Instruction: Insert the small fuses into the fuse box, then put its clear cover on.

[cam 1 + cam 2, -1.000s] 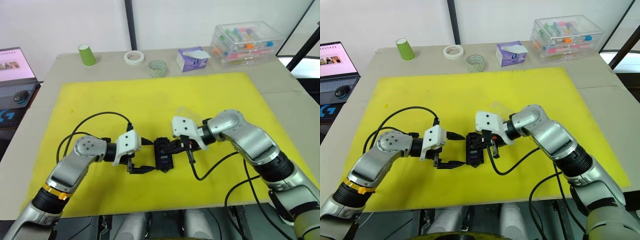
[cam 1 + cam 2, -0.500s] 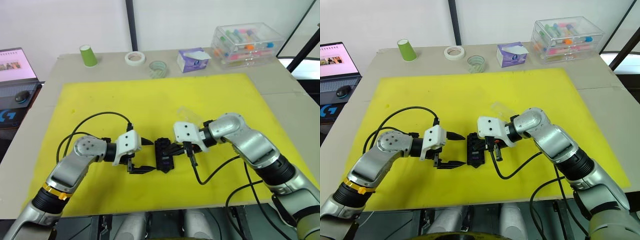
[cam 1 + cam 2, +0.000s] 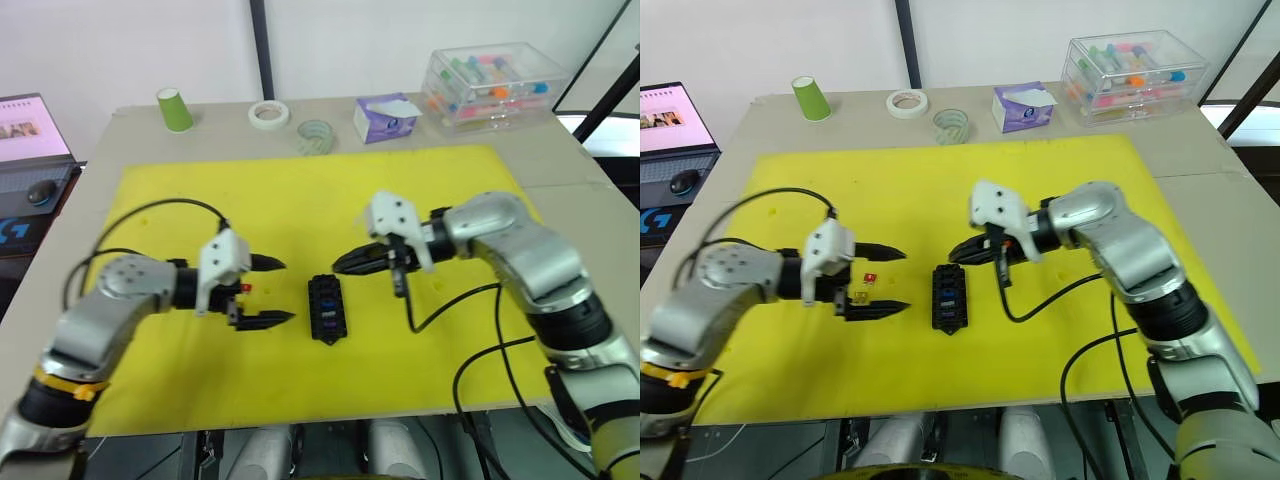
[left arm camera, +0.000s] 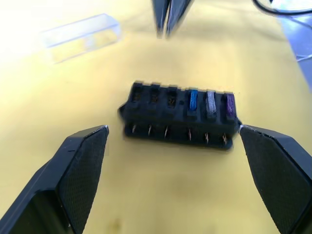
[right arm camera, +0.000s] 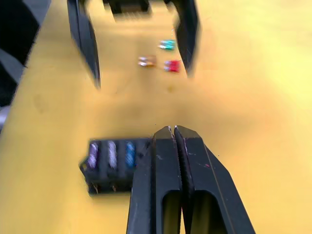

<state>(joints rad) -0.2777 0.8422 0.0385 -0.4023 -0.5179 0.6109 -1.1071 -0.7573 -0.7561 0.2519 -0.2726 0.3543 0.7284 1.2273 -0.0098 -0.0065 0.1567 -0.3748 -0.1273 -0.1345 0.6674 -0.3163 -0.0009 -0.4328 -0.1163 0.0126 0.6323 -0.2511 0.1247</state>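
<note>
1. The left claw (image 3: 878, 281) hangs low over the yellow mat (image 3: 300, 190) toward the worktop's left side, its two black fingers spread wide with nothing between them.
2. Three loose fuses lie on the mat by that claw: a red fuse (image 5: 171, 66), a yellow fuse (image 5: 146, 61) and a green fuse (image 5: 167, 45). In the head views the red one sits between the spread fingers.
3. The fuse box (image 3: 327, 308) lies flat on the mat, toward the worktop's front edge and about midway along it, between the two claws and touching neither. Three of its slots at one end hold fuses — a blue fuse (image 4: 193, 99), a grey fuse (image 4: 210, 100) and a purple fuse (image 4: 230, 101) — while the other three slots show dark.
4. The right claw (image 3: 343, 263) hovers just behind and to the right of the fuse box, its fingers pressed together on nothing.
5. The clear cover (image 4: 82, 36) lies on the mat beyond the fuse box, apart from it.
</note>
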